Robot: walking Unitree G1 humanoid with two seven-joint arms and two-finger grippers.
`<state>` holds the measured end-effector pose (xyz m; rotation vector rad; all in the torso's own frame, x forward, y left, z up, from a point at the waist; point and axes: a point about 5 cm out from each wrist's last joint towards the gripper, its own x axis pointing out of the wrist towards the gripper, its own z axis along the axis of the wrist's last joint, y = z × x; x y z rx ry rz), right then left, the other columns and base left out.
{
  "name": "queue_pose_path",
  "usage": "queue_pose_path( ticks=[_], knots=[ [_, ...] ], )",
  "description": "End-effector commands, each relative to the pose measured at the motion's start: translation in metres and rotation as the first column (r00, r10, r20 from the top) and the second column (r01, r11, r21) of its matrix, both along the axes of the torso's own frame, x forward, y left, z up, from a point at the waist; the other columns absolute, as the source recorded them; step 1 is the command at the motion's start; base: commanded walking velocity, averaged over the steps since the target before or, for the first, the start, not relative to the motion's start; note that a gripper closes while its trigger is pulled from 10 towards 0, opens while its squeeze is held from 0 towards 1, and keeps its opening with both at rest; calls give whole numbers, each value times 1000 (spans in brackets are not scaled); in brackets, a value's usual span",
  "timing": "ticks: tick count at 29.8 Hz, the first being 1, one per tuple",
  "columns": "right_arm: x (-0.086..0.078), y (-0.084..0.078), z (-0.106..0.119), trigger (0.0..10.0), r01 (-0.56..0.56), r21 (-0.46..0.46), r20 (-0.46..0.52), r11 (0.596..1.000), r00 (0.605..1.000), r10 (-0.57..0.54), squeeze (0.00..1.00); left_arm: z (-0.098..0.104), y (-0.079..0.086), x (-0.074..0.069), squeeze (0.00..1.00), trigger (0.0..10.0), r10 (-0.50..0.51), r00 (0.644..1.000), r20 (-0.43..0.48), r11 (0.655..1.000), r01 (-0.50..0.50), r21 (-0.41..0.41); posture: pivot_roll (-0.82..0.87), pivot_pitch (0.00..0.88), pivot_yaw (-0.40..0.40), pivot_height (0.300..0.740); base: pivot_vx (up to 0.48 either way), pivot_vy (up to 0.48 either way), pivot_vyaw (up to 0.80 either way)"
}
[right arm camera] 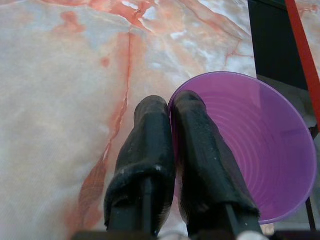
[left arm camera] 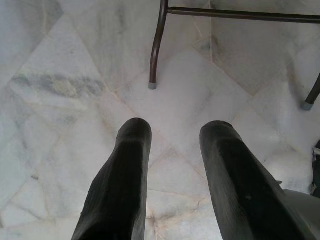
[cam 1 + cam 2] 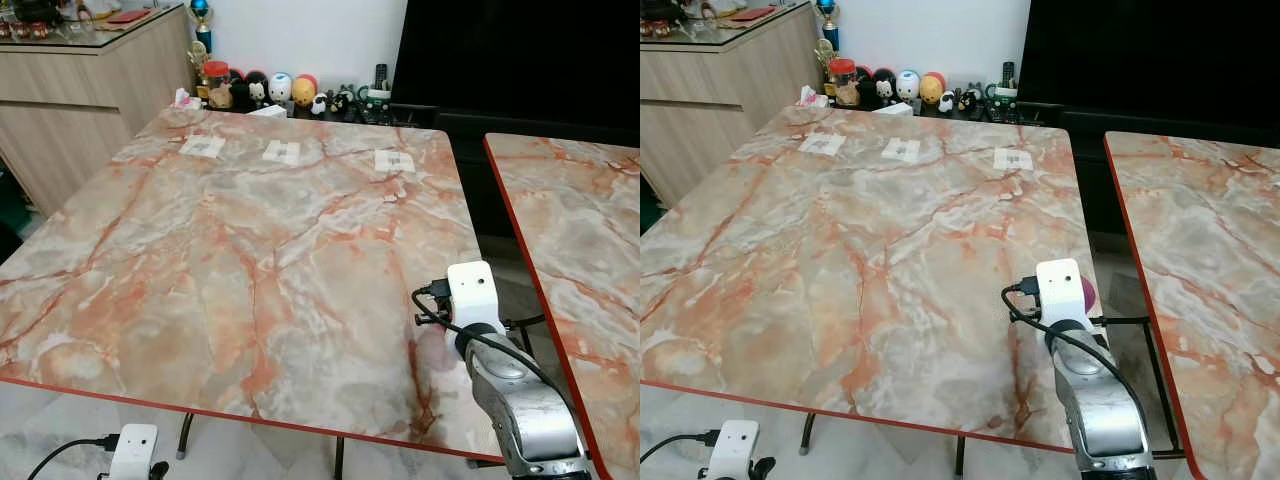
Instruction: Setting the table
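1. The right gripper (image 1: 172, 112) grasps a purple cup (image 1: 260, 150) by its rim, one finger inside the cup and one outside, pressed together on the wall.
2. The cup is over the right-hand near edge of the marble-patterned desk (image 3: 250, 250), its mouth open towards the wrist camera; from the head views only a sliver of purple (image 3: 1088, 294) shows behind the white wrist housing.
3. The left gripper (image 2: 172, 145) hangs low below the desk's near edge, its fingers spread apart with nothing between them, pointing at the pale marble floor (image 2: 60, 100) near a dark metal desk leg (image 2: 156, 50).
4. Three small paper tags (image 3: 282, 152) lie in a row near the desk's far edge.
5. A second marble desk (image 3: 580, 240) stands just to the right, separated by a gap.
6. Small figurines (image 3: 280, 88) line a low shelf beyond the desk.
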<state>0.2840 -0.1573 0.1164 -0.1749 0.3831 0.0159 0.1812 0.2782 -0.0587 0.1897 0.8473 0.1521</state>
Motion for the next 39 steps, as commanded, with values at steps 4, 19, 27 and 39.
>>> queue_pose_path(
  ticks=[4,19,27,39],
  knots=[
    [6,2,12,0,6,48,121,999,993,-11,0,-3,-2,-4,0,10000,3,1000,-24,1000,-3,-3,72,0,-52,740,0,0,0],
    [-13,-12,44,10000,178,163,572,970,785,-240,0,-3,-3,-4,0,10000,-22,999,-26,1000,23,16,64,0,-51,740,0,0,0],
    [-11,-12,45,10000,176,171,612,970,752,-244,0,-3,-2,-4,0,10000,-31,999,-30,999,32,22,67,0,-51,740,0,-439,0],
    [-9,-17,46,10000,213,195,622,957,728,-289,0,-3,-1,-4,0,10000,-27,999,-26,999,28,23,63,0,-47,740,0,-472,0]
  ],
)
